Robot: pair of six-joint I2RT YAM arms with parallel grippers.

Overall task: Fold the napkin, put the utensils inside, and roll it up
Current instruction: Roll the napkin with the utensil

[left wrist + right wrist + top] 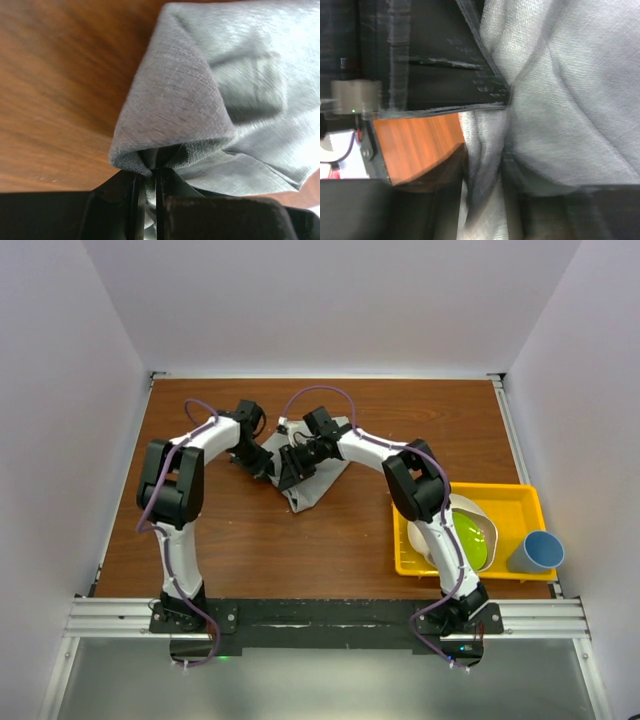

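- Your left pincer (150, 175), at the bottom centre of the left wrist view, has its jaws closed on a bunched corner of the napkin (180, 100). The cloth humps over just above them, with bare worktop (50, 100) to the left.
- The napkin lies at the upper centre of the top view. It looks light and limp, likely to sag and slide, so pinch a corner or hem, not the middle.
- Your right pincer (485, 190) has cloth running between its jaws, but blur leaves it unclear whether they grip.

The table (300, 550) bears napkin (318, 483), yellow tray (500, 490), cup (537, 552).
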